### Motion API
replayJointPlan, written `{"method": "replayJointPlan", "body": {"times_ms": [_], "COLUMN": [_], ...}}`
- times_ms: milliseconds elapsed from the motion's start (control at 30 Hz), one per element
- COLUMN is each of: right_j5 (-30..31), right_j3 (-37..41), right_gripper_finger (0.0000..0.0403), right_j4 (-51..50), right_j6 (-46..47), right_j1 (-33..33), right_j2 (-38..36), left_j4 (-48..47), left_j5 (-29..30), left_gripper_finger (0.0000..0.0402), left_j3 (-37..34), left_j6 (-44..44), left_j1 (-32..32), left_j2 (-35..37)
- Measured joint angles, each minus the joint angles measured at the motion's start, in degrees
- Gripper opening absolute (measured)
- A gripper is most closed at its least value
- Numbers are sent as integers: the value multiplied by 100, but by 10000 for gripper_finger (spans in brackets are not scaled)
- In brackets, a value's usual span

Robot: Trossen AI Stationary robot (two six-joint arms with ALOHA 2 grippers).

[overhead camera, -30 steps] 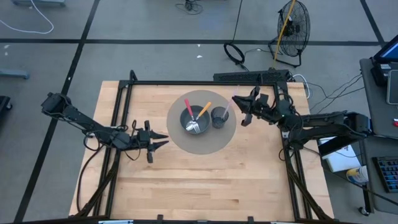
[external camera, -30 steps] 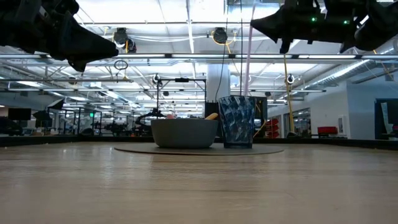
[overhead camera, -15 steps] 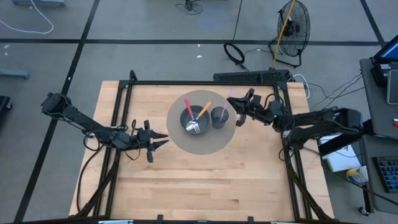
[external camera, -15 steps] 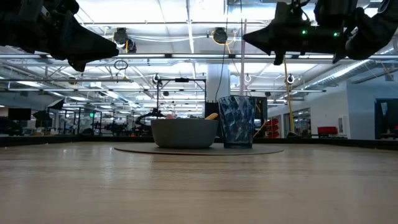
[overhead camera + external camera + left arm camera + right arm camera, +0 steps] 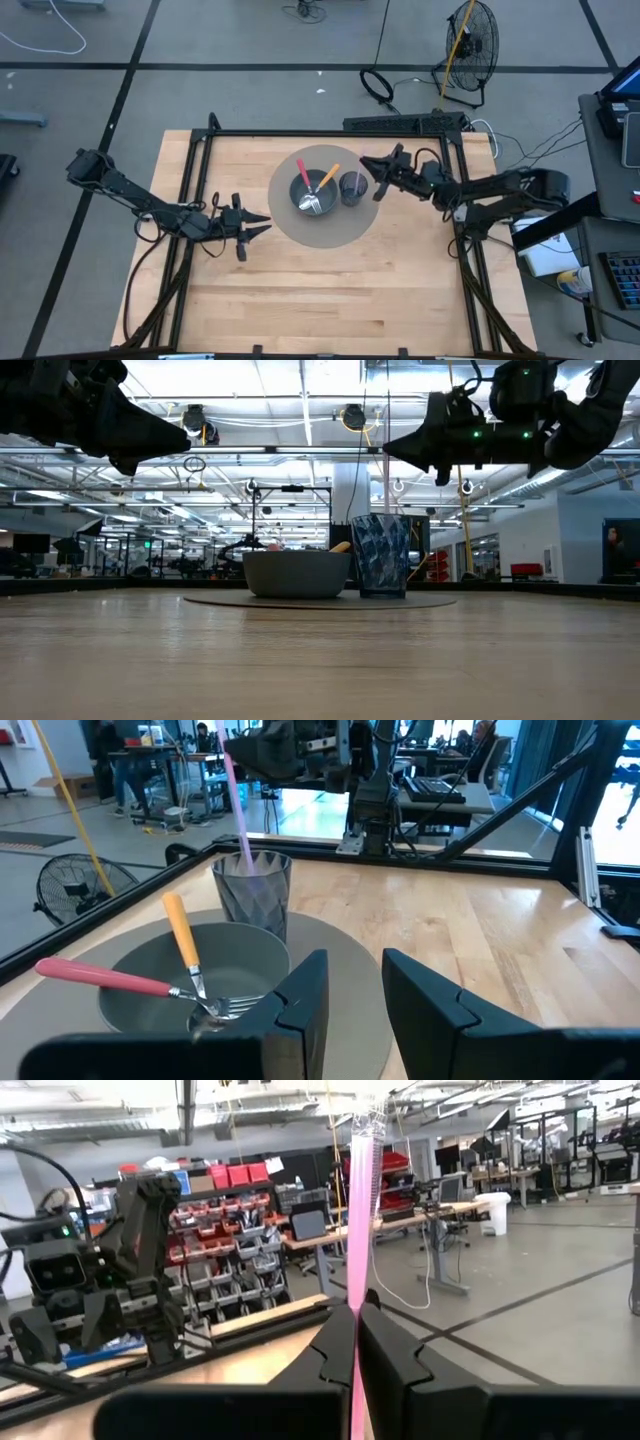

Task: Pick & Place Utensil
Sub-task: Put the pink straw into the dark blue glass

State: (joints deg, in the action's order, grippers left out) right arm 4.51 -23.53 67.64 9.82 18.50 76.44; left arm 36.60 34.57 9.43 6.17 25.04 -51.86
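A grey bowl (image 5: 311, 193) on a round grey mat (image 5: 330, 232) holds a pink-handled fork (image 5: 100, 978) and an orange-handled utensil (image 5: 181, 935). A dark ribbed cup (image 5: 352, 187) stands on the mat beside the bowl. My right gripper (image 5: 369, 165) hovers just right of the cup, shut on a thin pink utensil (image 5: 387, 470) that stands upright with its lower end inside the cup (image 5: 252, 889). My left gripper (image 5: 262, 224) waits open above the table, left of the mat. My right gripper pinches the pink utensil's handle (image 5: 353, 1320) between its two fingers, coming level from the table's right, with the fingers across the handle. The utensil stands upright; its upper end (image 5: 365, 1125) rises above the fingers and its lower end dips into the cup (image 5: 381, 555).
A black frame rail (image 5: 300, 133) runs along the table's far edge, with posts at the sides. Bare wood (image 5: 320, 290) lies open toward the near edge. A fan (image 5: 468, 40) and cables sit on the floor beyond the table.
My right gripper has moved toward the table's left, up to the cup, carrying the pink utensil upright and staying shut on it. The left arm, the bowl and the cup have kept still.
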Motion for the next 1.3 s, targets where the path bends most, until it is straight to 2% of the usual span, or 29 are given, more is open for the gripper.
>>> {"method": "replayJointPlan", "body": {"times_ms": [300,667,867,1033,1300], "right_j5": [-4,-4,38,317,319], "right_j3": [-2,-2,-2,-2,-2], "right_gripper_finger": [2,6,28,50,107], "right_j4": [129,97,3,-59,-57], "right_j6": [147,161,321,326,307], "right_j1": [24,24,31,31,33], "right_j2": [306,322,322,322,322], "left_j4": [0,0,0,0,0], "left_j5": [2,0,0,2,2], "left_gripper_finger": [104,104,104,104,104], "left_j3": [0,0,0,0,0], "left_j6": [-8,-8,-10,-2,0], "left_j1": [0,0,0,0,0], "left_j2": [1,0,0,0,0]}}
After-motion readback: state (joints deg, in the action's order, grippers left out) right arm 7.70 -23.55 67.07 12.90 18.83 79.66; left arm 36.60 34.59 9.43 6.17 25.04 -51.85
